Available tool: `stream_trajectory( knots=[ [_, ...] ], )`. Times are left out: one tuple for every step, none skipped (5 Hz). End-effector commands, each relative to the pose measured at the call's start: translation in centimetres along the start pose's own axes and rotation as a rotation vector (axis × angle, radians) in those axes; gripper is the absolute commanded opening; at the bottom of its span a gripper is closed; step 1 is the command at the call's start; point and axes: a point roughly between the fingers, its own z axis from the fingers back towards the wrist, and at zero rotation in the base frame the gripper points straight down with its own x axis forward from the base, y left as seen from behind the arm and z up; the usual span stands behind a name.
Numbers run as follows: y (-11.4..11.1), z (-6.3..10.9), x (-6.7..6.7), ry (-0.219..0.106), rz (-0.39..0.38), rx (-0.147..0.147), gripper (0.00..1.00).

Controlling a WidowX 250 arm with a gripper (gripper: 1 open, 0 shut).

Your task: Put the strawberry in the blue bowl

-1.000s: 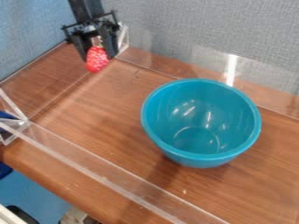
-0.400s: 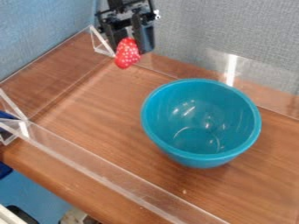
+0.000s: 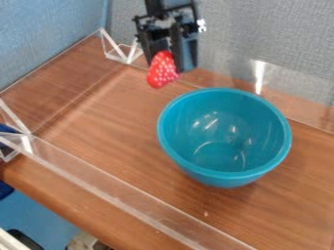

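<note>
The gripper has its jaws pinched on the strawberry, which hangs in the air above the wooden table — just beside the far left rim of the blue bowl. Nothing lies in the bowl — only glare on its glossy inside.

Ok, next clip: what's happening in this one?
A single robot arm is carrying the strawberry in its fingers, shut on it and holding it in the air above the wooden table. It hangs just left of and behind the blue bowl, close to the rim but not yet over it. The bowl is empty. Over the last second the arm has brought the berry across from the far left corner toward the bowl.
</note>
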Motion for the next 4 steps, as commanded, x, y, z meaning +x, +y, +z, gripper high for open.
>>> stream_trajectory(
  knots=[
    [-2.2, 0.2, -0.4, -0.024, -0.099, 0.049, 0.0],
    [-3.0, -0.7, -0.2, -0.007, -0.151, 0.053, 0.0],
    [-3.3, -1.0, 0.1, -0.006, -0.174, 0.054, 0.0],
    [-3.5, -1.0, -0.1, -0.008, -0.195, 0.054, 0.0]
  ],
)
